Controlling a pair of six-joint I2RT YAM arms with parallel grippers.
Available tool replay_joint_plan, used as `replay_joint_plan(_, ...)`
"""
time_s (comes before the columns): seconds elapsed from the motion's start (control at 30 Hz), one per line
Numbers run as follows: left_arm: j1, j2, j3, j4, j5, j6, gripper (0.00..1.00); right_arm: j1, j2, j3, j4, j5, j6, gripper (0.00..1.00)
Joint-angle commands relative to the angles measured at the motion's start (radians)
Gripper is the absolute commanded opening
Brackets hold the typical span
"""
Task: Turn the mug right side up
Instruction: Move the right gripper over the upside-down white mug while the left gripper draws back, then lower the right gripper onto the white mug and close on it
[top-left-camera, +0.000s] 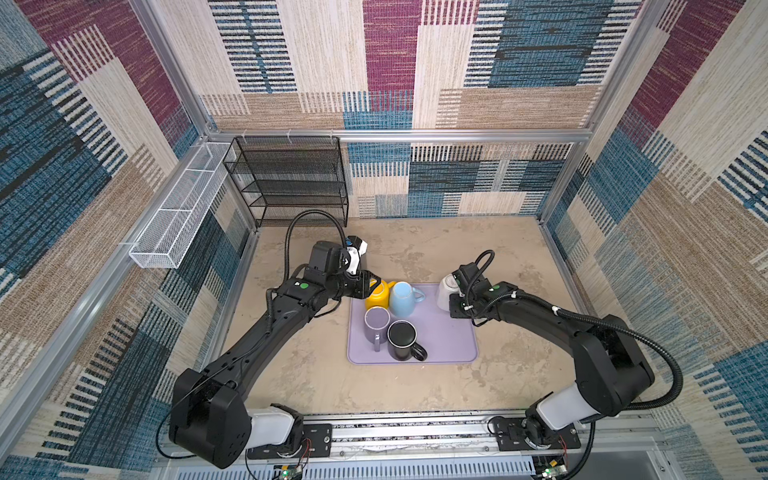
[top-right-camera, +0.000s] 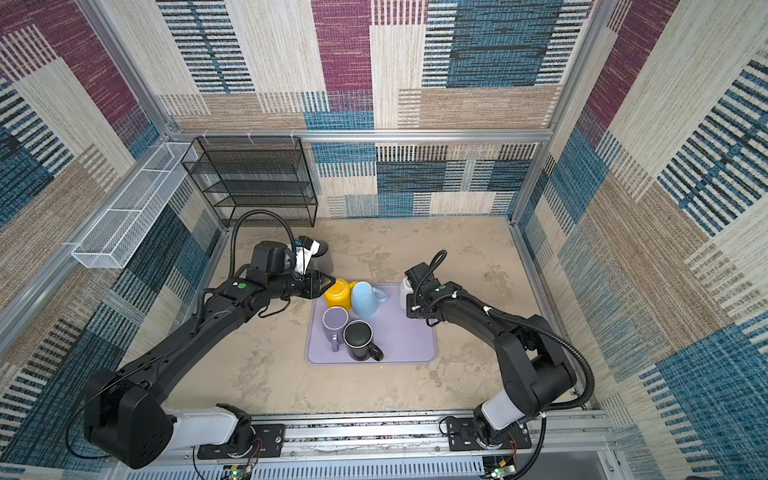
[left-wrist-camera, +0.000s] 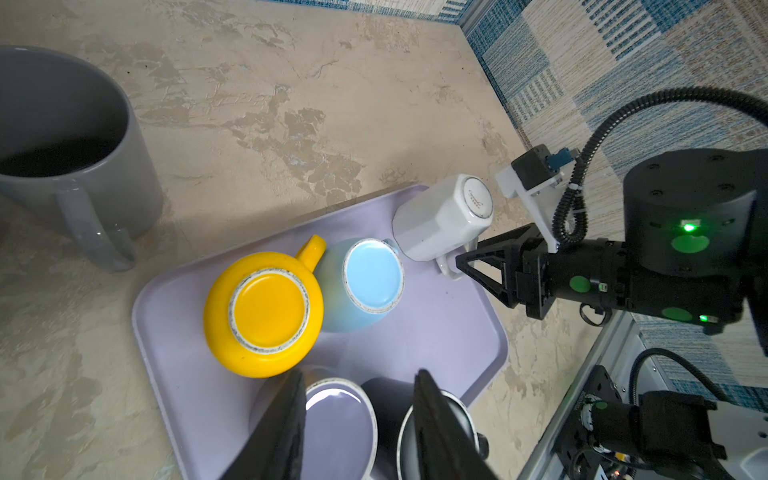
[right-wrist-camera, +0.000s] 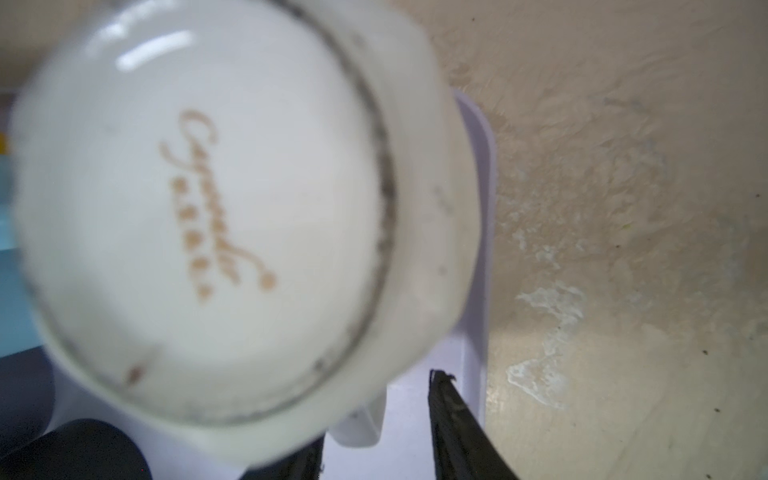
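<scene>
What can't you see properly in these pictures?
- Grey mug: cut off by the left wrist view's edge.
- Writing under the white mug: blurred in the right wrist view.
- Right claw: its own arm covers it in both top views; whether it grips is unclear.

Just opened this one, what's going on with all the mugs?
The right gripper straddles the handle of the white mug at the tray's far right corner. The mug is tilted, base up, but a firm grip isn't clear. The left gripper hovers open, holding nothing. The yellow mug and light blue mug sit bottom-up on the tray beside a purple mug and a black mug. A grey mug stands upright on the table.
</scene>
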Motion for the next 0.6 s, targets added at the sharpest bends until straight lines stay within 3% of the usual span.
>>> replay_joint_plan(0.0, 0.0, 0.005, 0.021, -0.004, 0.001, 0.017, 0.4, -0.002, -0.001, 0.015, -0.05, 0.045, -0.023, 0.44)
replay_joint_plan(0.3, -0.001, 0.005, 0.027, -0.017, -0.007, 0.026, 0.4, -0.002, 0.051, 0.132, -0.11, 0.033, -0.048, 0.5)
replay_joint_plan(0.57, -0.003, 0.008, 0.035, -0.04, -0.02, 0.039, 0.4, -0.002, 0.126, 0.22, -0.154, 0.035, -0.053, 0.42)
